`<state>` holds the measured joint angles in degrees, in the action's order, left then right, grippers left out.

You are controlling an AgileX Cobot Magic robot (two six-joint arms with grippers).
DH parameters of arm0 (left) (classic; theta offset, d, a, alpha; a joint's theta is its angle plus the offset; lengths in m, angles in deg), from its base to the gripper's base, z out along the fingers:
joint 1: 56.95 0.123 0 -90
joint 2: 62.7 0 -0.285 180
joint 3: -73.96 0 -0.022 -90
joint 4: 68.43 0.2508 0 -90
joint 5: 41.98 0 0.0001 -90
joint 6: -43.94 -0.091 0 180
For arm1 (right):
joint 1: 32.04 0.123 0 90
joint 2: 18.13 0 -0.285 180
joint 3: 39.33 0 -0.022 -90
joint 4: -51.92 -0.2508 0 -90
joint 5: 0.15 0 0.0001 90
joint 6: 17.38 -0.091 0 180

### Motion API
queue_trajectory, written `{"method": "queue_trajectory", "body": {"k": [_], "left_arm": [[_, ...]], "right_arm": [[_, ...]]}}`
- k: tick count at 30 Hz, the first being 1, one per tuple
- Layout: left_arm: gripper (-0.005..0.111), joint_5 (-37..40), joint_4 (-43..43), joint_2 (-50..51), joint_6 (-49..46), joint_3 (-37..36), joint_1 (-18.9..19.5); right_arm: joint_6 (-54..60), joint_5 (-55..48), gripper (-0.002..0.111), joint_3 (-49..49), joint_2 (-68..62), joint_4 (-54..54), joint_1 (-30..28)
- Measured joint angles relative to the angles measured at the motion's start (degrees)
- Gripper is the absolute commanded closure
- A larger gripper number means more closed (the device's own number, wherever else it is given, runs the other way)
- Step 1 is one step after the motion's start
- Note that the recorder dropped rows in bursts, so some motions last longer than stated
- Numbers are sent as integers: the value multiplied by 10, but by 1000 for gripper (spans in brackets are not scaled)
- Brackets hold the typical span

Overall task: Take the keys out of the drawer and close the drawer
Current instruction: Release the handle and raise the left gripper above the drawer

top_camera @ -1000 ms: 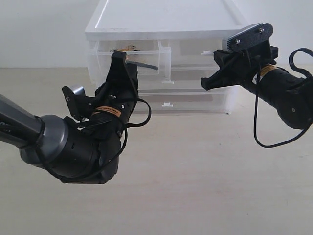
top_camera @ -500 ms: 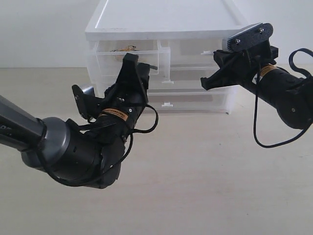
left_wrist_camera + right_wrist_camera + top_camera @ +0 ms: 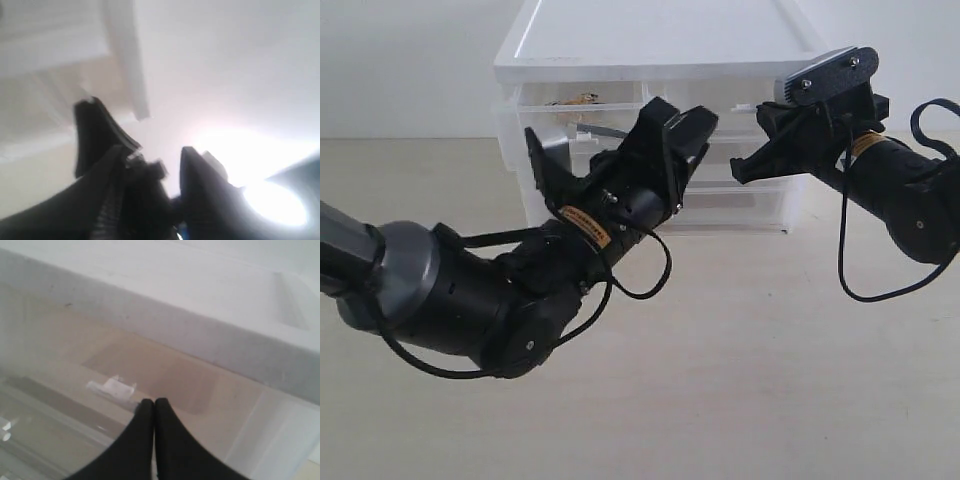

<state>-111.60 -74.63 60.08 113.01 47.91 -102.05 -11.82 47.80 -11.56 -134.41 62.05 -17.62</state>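
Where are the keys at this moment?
In the exterior view, the keys lie inside the top left drawer, on the left of the picture, up and to the left of the left gripper.

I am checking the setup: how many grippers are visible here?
2. The left gripper, open, is in front of the drawer unit, near its middle; the right gripper, shut, points at its right side. None seems hidden.

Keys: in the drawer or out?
In. The keys show as gold through the translucent wall of the drawer, top left of the unit.
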Motion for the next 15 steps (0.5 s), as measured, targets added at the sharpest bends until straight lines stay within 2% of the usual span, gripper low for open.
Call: {"method": "queue_trajectory", "body": {"k": [1, 4, 6, 10, 11, 15], "left_arm": [[102, 0, 27, -12, -14, 0, 1], [103, 1, 156, -85, -155, 0, 32], [103, 37, 220, -136, -189, 0, 56], [103, 240, 347, -247, -299, 1, 87], [103, 327, 372, -277, -340, 11, 90], [103, 562, 397, -326, -440, 53, 91]], "right_arm": [[0, 0, 109, 0, 0, 0, 0], [-5, 0, 109, 0, 0, 0, 0], [-15, 1, 109, 0, 0, 1, 0], [-19, 1, 109, 0, 0, 1, 0], [-20, 1, 109, 0, 0, 1, 0], [-22, 1, 109, 0, 0, 1, 0]]}}
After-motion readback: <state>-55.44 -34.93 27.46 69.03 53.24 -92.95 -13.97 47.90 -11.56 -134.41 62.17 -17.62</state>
